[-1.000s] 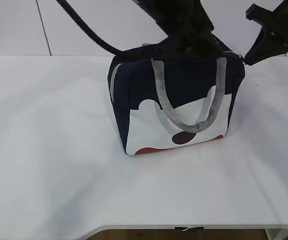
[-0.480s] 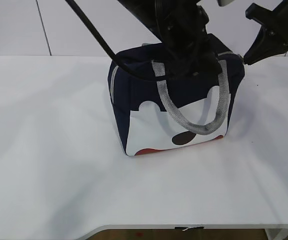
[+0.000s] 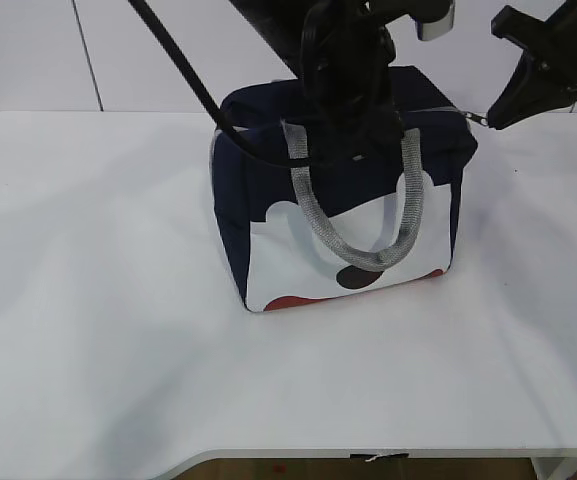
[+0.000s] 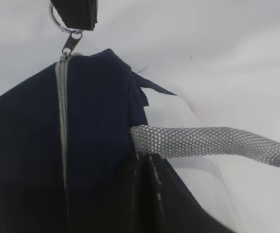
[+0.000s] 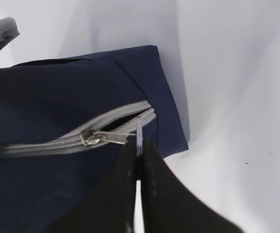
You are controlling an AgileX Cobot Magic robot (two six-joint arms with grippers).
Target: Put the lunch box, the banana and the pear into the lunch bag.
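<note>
The navy lunch bag (image 3: pixel 268 180) with its white, red-marked side stands mid-table. My left gripper (image 3: pixel 353 135) is down on the bag's top, shut on the root of the grey webbing handle (image 4: pixel 212 143); its fingertips (image 4: pixel 147 160) meet right below the webbing. My right gripper (image 5: pixel 139 148) is shut on the ring pull (image 5: pixel 139 133) of the grey zipper (image 4: pixel 61 126) at the bag's right end. The slider (image 5: pixel 89 137) sits just short of that end, leaving a short gap. The lunch box, the banana and the pear are out of view.
The white table (image 3: pixel 98 300) spreads round the bag on all sides, with its front edge (image 3: pixel 368 452) near the bottom of the exterior view. A white wall (image 3: pixel 28 50) stands behind. A black cable (image 3: pixel 183 70) runs from the upper left toward the bag.
My left gripper has closed on the handle's root. The bag's top has been drawn slightly left and up, and the handle has swung left. The right gripper has held still on the ring pull.
</note>
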